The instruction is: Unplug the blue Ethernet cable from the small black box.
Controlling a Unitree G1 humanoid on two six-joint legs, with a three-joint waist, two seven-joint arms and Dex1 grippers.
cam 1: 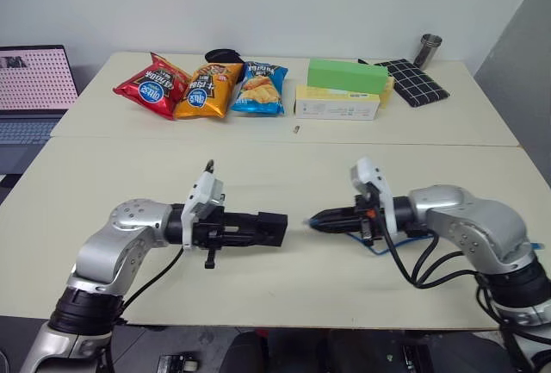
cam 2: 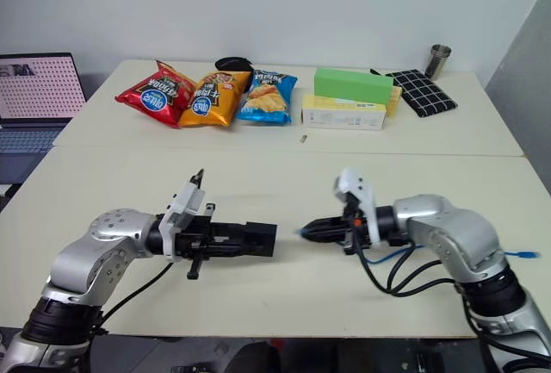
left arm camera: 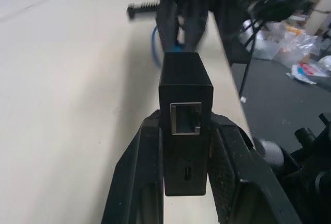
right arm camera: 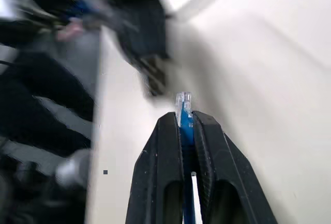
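Left hand (cam 1: 258,229): clamped on the small black box (left arm camera: 185,125), held above the surface (cam 1: 284,166); the box's port faced the other hand and stood empty.

Right hand (cam 1: 317,218): to the right of the box, apart from it, pinching the blue Ethernet cable (right arm camera: 184,118) just behind its clear plug; cord trailed back under the arm.

Status: unplugging judged done; only setting the items down could remain.
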